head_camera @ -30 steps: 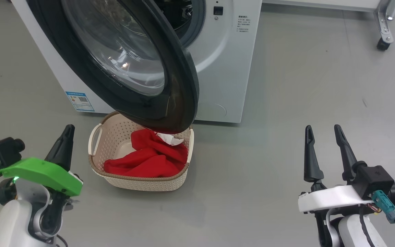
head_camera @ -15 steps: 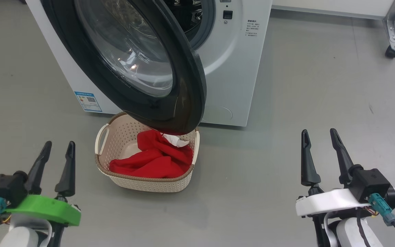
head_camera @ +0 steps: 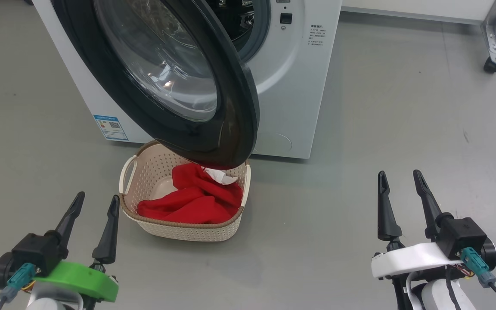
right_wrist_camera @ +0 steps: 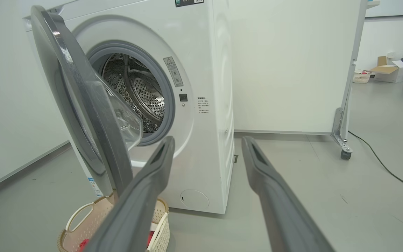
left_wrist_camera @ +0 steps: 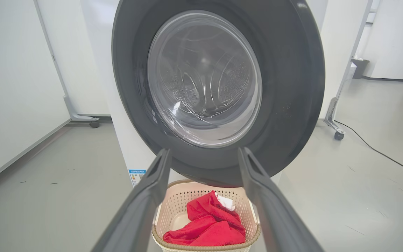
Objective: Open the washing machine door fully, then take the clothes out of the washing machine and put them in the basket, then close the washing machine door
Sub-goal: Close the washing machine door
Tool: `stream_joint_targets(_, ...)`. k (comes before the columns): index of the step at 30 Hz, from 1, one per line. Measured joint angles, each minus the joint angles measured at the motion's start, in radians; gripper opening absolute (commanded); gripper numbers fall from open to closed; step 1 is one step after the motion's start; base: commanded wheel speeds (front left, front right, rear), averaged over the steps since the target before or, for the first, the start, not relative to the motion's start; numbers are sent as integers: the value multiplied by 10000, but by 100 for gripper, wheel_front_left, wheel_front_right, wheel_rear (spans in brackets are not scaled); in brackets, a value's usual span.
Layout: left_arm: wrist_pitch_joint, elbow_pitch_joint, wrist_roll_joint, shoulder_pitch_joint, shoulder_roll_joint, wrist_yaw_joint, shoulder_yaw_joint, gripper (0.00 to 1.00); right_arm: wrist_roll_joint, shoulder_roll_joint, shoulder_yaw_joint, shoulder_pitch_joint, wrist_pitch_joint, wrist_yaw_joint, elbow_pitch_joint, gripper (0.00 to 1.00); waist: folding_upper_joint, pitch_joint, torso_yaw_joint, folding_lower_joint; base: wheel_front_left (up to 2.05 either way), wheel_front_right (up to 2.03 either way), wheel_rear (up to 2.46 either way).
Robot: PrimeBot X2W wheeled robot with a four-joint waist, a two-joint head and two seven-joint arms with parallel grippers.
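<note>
Two grippers show low in my head view, both holding nothing. Starting at the left, my left gripper (head_camera: 98, 196) has its fingers spread apart above the grey floor (head_camera: 37, 163), just beside the basket's near left corner. The basket (head_camera: 179, 224) stands on the floor right in front of the washing machine (head_camera: 293, 86), below a blue label (head_camera: 110, 127) on the machine's lower corner. The clothes (head_camera: 192, 202) lie heaped inside the basket, red with a bit of white at the back. The washing machine door (head_camera: 114, 86) is swung out toward me, and its lower black rim hangs over the rear of the basket. From my right wrist camera I see the steel drum (right_wrist_camera: 138, 94) through the open mouth. Further right, my right gripper (head_camera: 398, 172) also has its fingers apart, well away from the machine. A wheeled frame leg (head_camera: 491, 60) stands at the far right.
</note>
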Motion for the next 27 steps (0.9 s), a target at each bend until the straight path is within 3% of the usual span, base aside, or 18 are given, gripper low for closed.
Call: stream_joint_targets(27,-4,-157,451,168,-474,0,157,100,0,38,-90,2,0,27,44,100,0,-143,-6,0,0,0,0)
